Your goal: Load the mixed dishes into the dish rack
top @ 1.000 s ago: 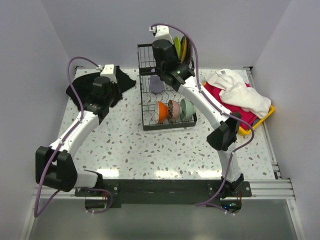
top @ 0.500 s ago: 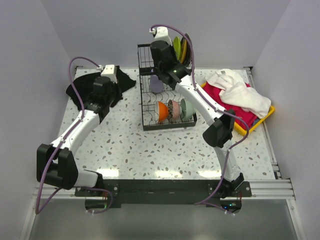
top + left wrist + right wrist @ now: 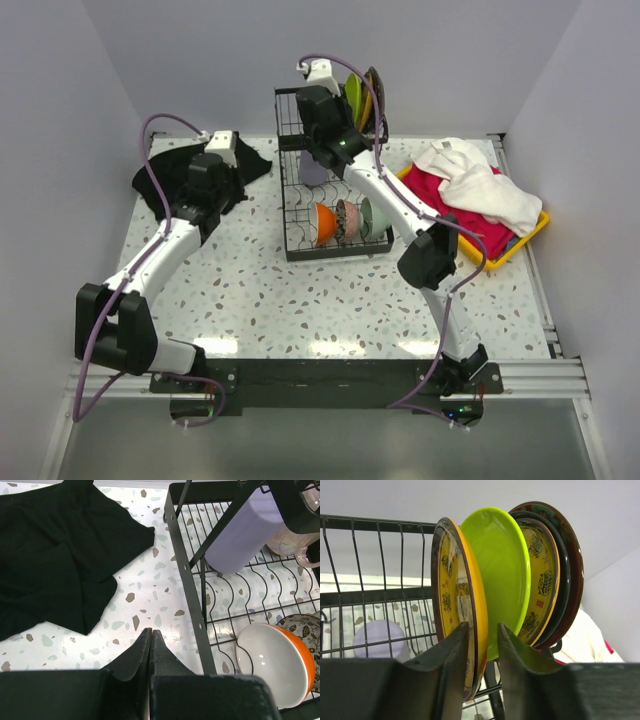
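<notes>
While the yellow patterned plate (image 3: 455, 590) is straddled by the parted right gripper (image 3: 483, 627), it could be snagged on withdrawal; left gripper (image 3: 151, 632) is shut.

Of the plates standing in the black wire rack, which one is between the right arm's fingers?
The yellow patterned plate with the dark rim, leftmost in the right wrist view. Its lower edge alone lies between the fingers.

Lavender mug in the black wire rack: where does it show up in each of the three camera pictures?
Top external: the lavender mug sits just left of centre, near the top, on the rack's lower grid.
Left wrist: the mug is at upper right, lying tilted.
Right wrist: the mug is at lower left, behind the wires.
Shared landmark: the black wire dish rack.
</notes>
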You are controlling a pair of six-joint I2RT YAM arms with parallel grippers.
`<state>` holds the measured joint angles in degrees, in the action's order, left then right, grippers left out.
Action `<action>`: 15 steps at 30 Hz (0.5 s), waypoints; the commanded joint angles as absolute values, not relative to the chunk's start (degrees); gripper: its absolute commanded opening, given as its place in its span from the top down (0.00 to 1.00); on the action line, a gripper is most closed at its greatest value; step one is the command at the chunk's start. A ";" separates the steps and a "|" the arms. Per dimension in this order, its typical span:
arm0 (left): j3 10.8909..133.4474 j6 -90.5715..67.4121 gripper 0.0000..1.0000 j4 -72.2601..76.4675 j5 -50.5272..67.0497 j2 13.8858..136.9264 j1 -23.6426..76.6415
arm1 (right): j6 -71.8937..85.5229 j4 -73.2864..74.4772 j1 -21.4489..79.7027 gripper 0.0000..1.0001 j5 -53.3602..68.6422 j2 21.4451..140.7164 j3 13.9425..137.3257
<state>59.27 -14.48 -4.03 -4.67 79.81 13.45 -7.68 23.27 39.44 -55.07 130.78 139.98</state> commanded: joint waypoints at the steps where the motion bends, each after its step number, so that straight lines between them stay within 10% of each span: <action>1: 60.64 -16.26 1.00 -1.23 -3.34 79.98 13.01 | -6.59 22.50 39.46 0.58 -57.13 127.36 141.95; 15: 58.80 -16.88 0.97 1.14 -1.76 77.96 13.01 | -1.86 34.08 42.10 0.20 -53.80 118.92 135.79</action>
<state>59.24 -15.92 -3.14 -2.72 79.81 13.45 -5.21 29.54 41.23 -54.46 125.08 137.05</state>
